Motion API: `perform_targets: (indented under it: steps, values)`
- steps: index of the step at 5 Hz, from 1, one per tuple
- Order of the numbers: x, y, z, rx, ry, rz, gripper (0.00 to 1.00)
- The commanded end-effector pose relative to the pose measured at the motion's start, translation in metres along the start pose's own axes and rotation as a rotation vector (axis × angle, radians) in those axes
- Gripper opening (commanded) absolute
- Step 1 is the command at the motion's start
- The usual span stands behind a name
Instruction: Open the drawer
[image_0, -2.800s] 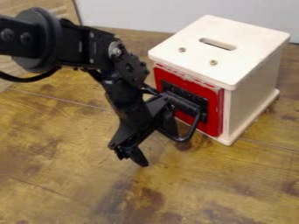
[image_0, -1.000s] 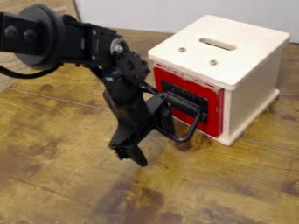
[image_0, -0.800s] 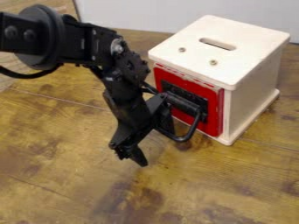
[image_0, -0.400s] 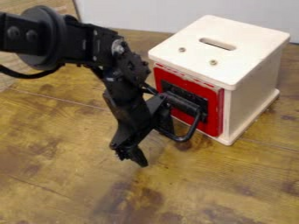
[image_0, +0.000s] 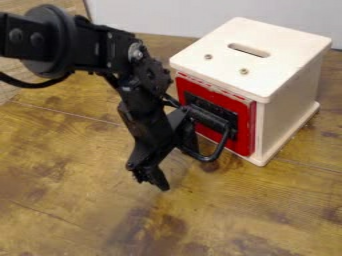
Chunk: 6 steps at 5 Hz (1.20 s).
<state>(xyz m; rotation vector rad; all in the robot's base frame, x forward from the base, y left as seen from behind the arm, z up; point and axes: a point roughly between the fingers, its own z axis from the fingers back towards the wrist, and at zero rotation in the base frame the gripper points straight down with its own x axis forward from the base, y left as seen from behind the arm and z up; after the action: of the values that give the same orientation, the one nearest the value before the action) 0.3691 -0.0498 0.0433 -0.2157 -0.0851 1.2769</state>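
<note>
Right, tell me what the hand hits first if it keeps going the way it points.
The hand points down and slightly toward the camera, so it would most likely meet the wooden table first, not the drawer. Its height above the wood is hard to judge.

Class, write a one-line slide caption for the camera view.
Black robot arm reaches its gripper beside the black wire handle of a white box's red drawer on a worn wooden table.
</note>
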Motion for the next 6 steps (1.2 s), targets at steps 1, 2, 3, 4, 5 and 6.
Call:
perform_targets:
  steps: [1,2,3,4,5,6]
  values:
    - [0.017,-0.007,0.018,-0.035,-0.026,0.044,1.0]
    - [0.018,-0.008,0.017,-0.031,-0.026,0.057,1.0]
    - [0.019,-0.008,0.017,-0.027,-0.027,0.071,1.0]
    - [0.02,-0.007,0.017,-0.024,-0.029,0.084,1.0]
    - [0.024,-0.006,0.018,-0.025,-0.037,0.1,1.0]
    - [0.028,-0.003,0.019,-0.026,-0.046,0.116,1.0]
